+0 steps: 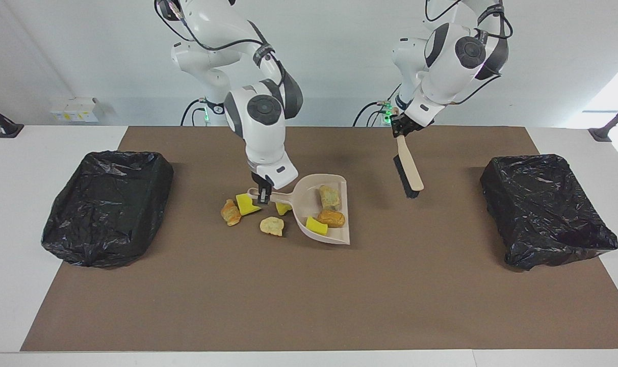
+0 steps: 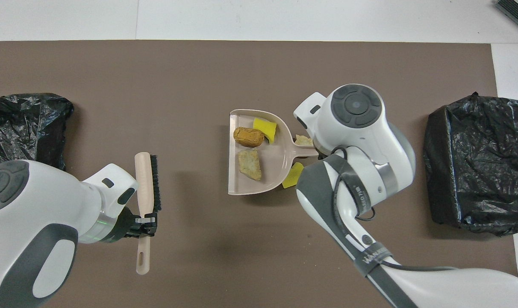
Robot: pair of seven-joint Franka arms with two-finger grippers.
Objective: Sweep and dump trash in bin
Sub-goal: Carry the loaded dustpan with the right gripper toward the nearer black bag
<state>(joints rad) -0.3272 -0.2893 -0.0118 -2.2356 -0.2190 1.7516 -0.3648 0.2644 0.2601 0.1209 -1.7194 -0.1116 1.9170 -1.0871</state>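
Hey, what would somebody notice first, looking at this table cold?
Mid-mat, the right claw holds a beige dustpan by its handle, raised, with three scraps in it and four scraps on the mat beside it. The left claw holds a brush in the air, and a black-lined bin sits at each end.
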